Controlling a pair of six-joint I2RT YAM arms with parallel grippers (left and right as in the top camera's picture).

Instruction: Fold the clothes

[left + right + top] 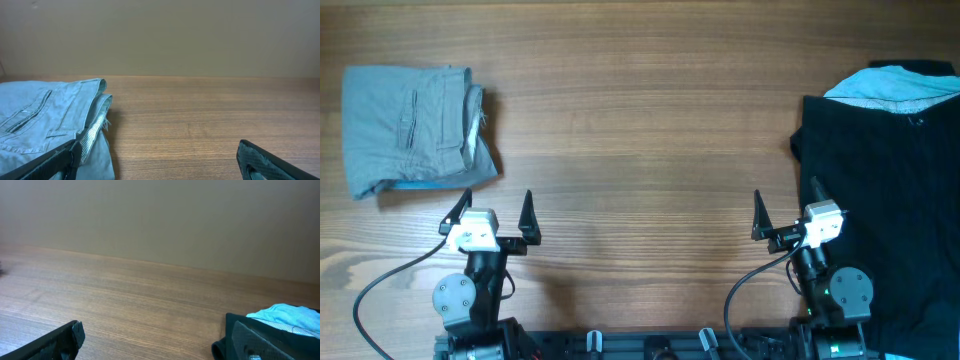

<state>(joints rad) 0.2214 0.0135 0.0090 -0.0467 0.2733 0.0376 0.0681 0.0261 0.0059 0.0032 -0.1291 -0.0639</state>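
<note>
A folded pair of light blue-grey trousers (410, 128) lies at the far left of the table; it also shows in the left wrist view (45, 120). A black garment (885, 190) lies spread at the right, with a light blue garment (900, 88) at its far edge, which also shows in the right wrist view (282, 316). My left gripper (492, 214) is open and empty near the front edge, just below the trousers. My right gripper (787, 212) is open and empty, its right finger over the black garment's left edge (227, 325).
Bare wooden table (640, 130) spans the middle between the two piles. Black cables (380, 285) run from the arm bases along the front edge.
</note>
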